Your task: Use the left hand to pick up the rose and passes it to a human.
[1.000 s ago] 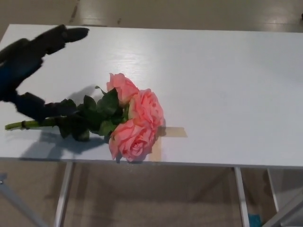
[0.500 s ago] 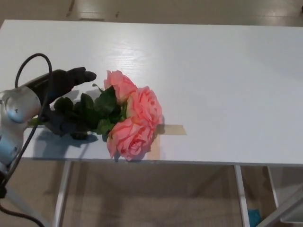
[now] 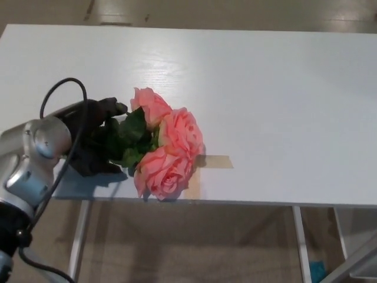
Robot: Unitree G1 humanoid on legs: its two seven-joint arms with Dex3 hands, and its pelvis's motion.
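A bunch of three pink roses [image 3: 168, 144] with dark green leaves lies on the white table [image 3: 265, 88] near its front edge, blooms pointing right. My left hand [image 3: 94, 138] lies over the stems and leaves just left of the blooms. Its black fingers [image 3: 112, 108] reach over the foliage and its thumb sits below, still open around the stems, which are hidden under the hand. My silver left forearm [image 3: 32, 159] comes in from the lower left. The right hand is out of the picture.
A strip of tan tape [image 3: 212, 161] is stuck to the table beside the blooms. The table's front edge [image 3: 247, 203] runs just below the roses, with grey metal legs [image 3: 299, 244] and the floor beneath. A black cable [image 3: 62, 94] loops above my wrist.
My left hand has come down from the table's far left and moved right onto the rose stems, its fingers still open around them. The bunch has stayed in place.
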